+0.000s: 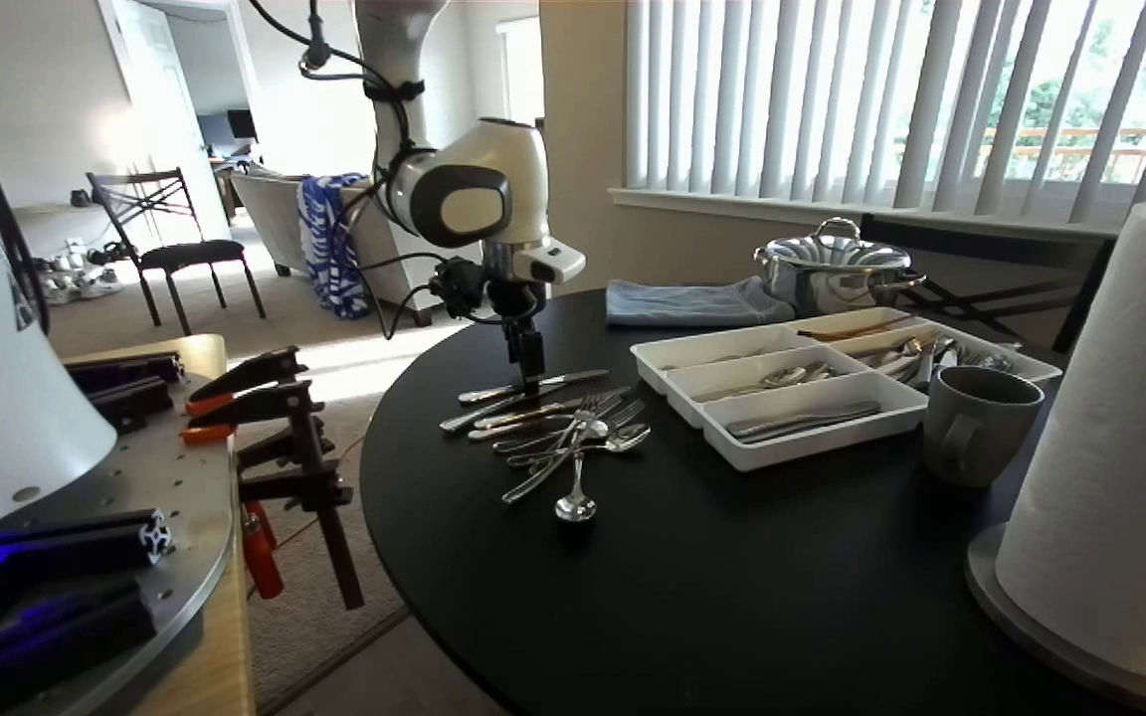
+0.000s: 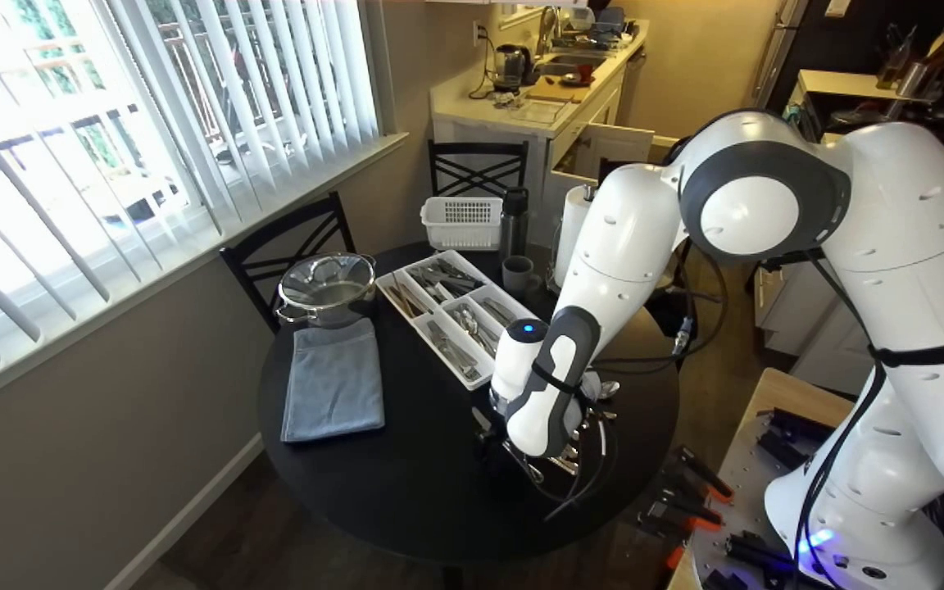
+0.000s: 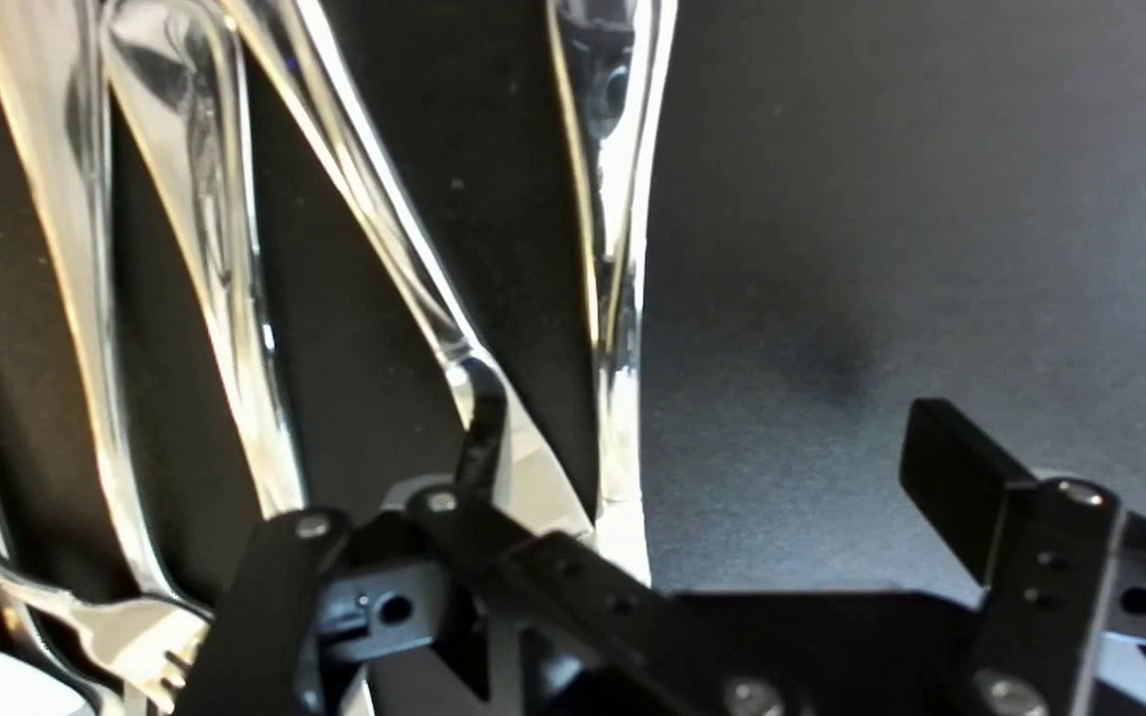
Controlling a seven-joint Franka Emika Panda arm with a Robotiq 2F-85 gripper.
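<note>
My gripper (image 3: 717,447) is open in the wrist view, its two fingers wide apart. The outermost silver knife (image 3: 621,249) lies between the fingers, nearer the left one. The left finger stands over a second, slanted knife (image 3: 384,224); I cannot tell whether they touch. The right finger is over bare black table. In an exterior view the gripper (image 1: 527,363) points straight down at the top of a cutlery pile. The pile has several knives, forks (image 1: 551,475) and spoons, one spoon (image 1: 576,507) lying nearest that camera. In an exterior view (image 2: 495,451) the arm mostly hides the gripper.
A white divided tray (image 1: 822,447) with sorted cutlery stands beside the pile. A grey mug (image 1: 976,428), paper towel roll (image 1: 1110,447), steel pot (image 1: 832,278) and folded blue cloth (image 1: 692,303) surround it. A white basket (image 2: 462,225) and dark bottle (image 2: 514,229) stand behind.
</note>
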